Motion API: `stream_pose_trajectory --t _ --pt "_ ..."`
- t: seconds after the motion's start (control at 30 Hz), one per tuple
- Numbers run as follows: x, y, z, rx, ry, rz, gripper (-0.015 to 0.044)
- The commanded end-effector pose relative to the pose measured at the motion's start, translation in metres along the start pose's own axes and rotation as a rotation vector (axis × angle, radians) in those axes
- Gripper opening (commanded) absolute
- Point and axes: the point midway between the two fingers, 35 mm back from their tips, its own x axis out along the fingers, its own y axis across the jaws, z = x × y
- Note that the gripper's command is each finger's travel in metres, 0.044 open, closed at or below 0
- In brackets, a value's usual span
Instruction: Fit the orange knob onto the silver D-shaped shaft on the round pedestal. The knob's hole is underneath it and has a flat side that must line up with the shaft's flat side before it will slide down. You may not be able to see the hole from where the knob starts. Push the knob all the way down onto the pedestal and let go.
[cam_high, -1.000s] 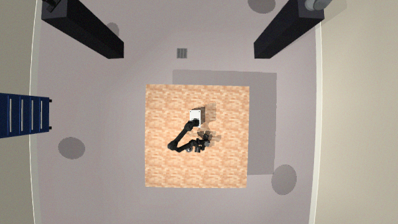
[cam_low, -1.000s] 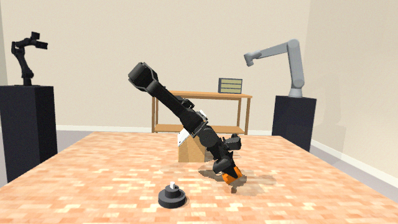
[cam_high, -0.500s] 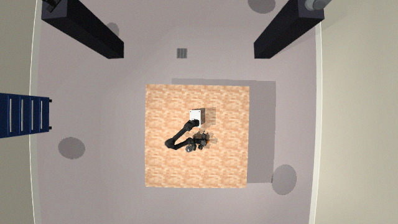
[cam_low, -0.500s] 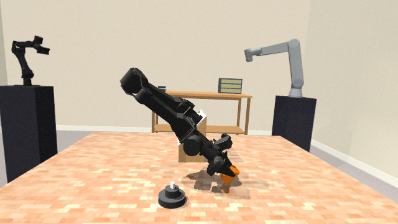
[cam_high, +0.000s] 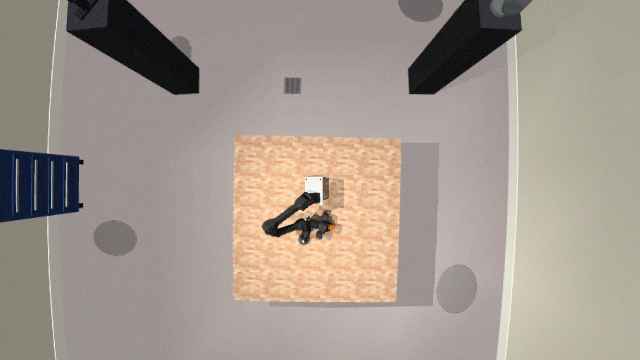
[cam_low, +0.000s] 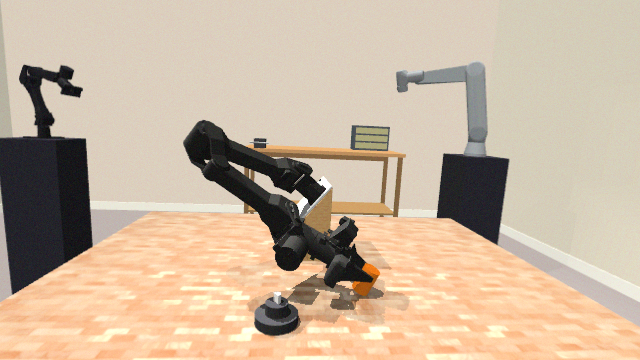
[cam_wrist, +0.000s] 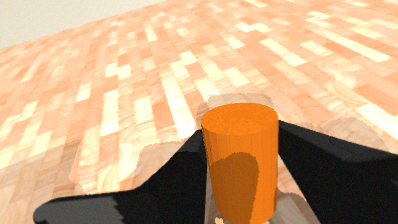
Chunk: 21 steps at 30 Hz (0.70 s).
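Knob in Hand, Shaft Waiting

From here, the tool (cam_high: 327, 227) (cam_low: 369, 275) (cam_wrist: 236, 131) stands partly open, pinching the orange knob (cam_high: 331, 227) (cam_low: 366, 283) (cam_wrist: 242, 165), which leans over the tabletop (cam_high: 270, 275) (cam_low: 165, 280) (cam_wrist: 125, 105) right of lower centre in the exterior view. I'd bring it upright and turn flat to flat above the shaft (cam_low: 277, 298) before pressing. The exterior view shows the shaft and pedestal (cam_low: 276, 322); the wrist view shows the knob's plain end, no hole.
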Motion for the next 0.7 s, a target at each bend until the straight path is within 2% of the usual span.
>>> stream_pose_trajectory --t 0.0,0.1,0.47,0.57,0.67 --pt "-0.0035 -0.0017 -0.0036 -0.003 -0.078 -0.006 0.0179" --pt "-0.0055 -0.0015 -0.0059 -0.003 -0.126 -0.006 0.0179" --pt "-0.0106 -0.0016 -0.0062 -0.003 -0.072 -0.006 0.0179" --pt "-0.0075 -0.0015 -0.0051 -0.002 -0.077 -0.004 0.0258" --pt "-0.0075 -0.0015 -0.0051 -0.002 -0.077 -0.004 0.026"
